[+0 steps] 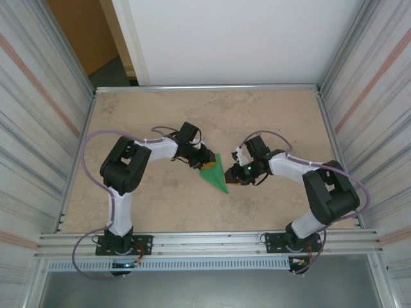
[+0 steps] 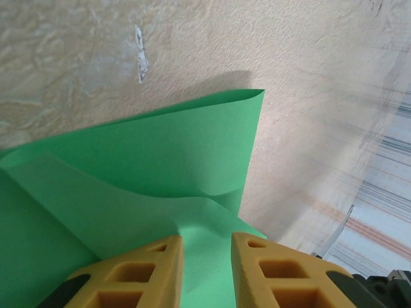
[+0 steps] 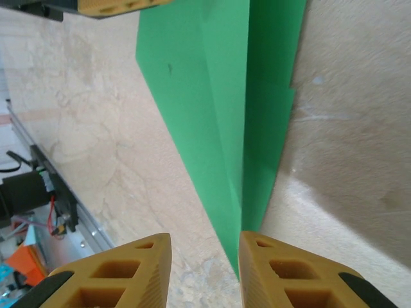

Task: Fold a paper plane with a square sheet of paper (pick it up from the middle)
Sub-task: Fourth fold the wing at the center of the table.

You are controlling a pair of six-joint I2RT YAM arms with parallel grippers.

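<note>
Your left gripper (image 2: pixel 205 242) and right gripper (image 3: pixel 204 239) both sit narrowly parted at the creased green paper (image 1: pixel 216 174).

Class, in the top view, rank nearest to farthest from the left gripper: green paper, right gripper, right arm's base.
1. green paper, right beside the left gripper.
2. right gripper, beyond the paper.
3. right arm's base, near table edge.

Black-and-white arms (image 1: pixel 160 151) carry lilac cables (image 1: pixel 87 146), yellow fingers (image 2: pixel 141 276).
</note>
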